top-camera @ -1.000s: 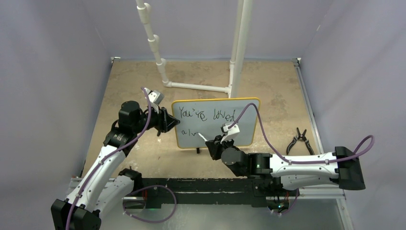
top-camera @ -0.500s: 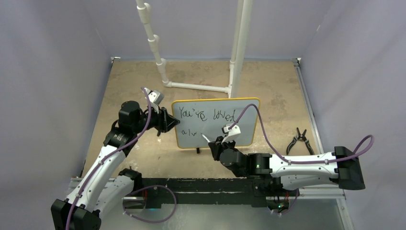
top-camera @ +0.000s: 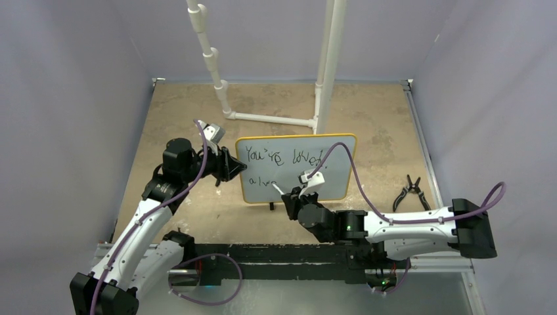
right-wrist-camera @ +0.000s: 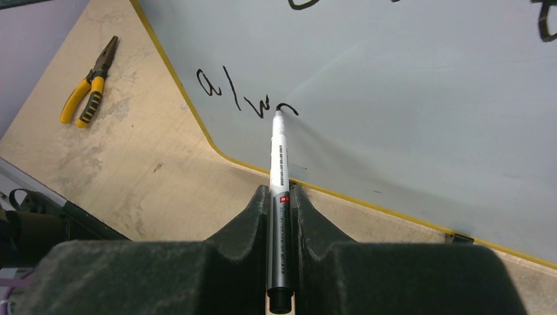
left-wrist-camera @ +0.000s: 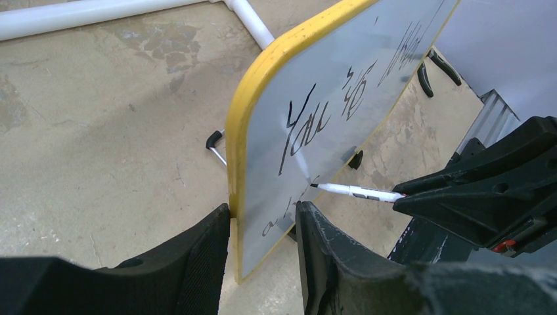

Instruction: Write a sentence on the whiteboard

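Observation:
The whiteboard (top-camera: 338, 180) stands upright on its black feet in mid-table, yellow-framed. The sentence (top-camera: 282, 157) reads "You're loved" with "alw" and a fresh curl below it (right-wrist-camera: 246, 98). My left gripper (top-camera: 238, 167) is shut on the board's left edge (left-wrist-camera: 233, 164), one finger behind the frame and one on the face (left-wrist-camera: 263, 210). My right gripper (top-camera: 289, 197) is shut on a white and silver marker (right-wrist-camera: 278, 157). The marker's tip touches the board at the end of the lower line. From the left wrist the marker (left-wrist-camera: 355, 192) comes in from the right.
A white pipe frame (top-camera: 325, 65) rises behind the board. Dark pliers (top-camera: 410, 192) lie on the table to the board's right. The right wrist view shows yellow-handled pliers (right-wrist-camera: 89, 85) on the tabletop. Grey walls close in three sides.
The right arm has barely shifted with the marker, and the lower line has gained a stroke. The left arm and the board have not moved.

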{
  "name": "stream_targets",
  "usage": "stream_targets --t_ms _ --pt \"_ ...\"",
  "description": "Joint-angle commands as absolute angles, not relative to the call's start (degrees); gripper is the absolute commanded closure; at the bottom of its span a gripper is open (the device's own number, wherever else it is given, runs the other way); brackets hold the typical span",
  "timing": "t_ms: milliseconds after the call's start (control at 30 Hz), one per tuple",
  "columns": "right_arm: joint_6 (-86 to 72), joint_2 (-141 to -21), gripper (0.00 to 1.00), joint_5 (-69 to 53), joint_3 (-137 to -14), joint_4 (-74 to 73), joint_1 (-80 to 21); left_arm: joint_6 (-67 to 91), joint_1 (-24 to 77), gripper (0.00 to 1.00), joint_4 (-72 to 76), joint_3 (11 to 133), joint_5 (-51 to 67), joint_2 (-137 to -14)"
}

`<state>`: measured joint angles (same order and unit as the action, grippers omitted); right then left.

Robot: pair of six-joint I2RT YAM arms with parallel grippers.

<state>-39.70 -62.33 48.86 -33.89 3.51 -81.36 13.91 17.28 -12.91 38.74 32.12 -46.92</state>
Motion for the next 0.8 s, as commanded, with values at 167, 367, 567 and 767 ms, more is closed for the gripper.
stream_targets --t_ms 167,367,567,767 --pt "-44.01 -62.68 1.00 49.82 -35.17 0.52 -81.22 13.27 17.75 0.60 -11.49 39.04 32.87 -46.58" --pt "-44.30 -62.41 1.00 51.34 -35.96 -1.62 -81.26 13.28 17.75 0.60 -11.51 39.02 32.93 -46.58" --pt "-42.88 -61.01 1.00 53.54 -36.79 -1.22 -81.21 13.29 17.75 0.60 -11.58 39.03 32.87 -46.69" --pt "-40.38 -60.01 1.00 54.71 -37.11 0.77 -81.22 13.22 17.75 0.60 -11.65 39.05 32.74 -46.67"
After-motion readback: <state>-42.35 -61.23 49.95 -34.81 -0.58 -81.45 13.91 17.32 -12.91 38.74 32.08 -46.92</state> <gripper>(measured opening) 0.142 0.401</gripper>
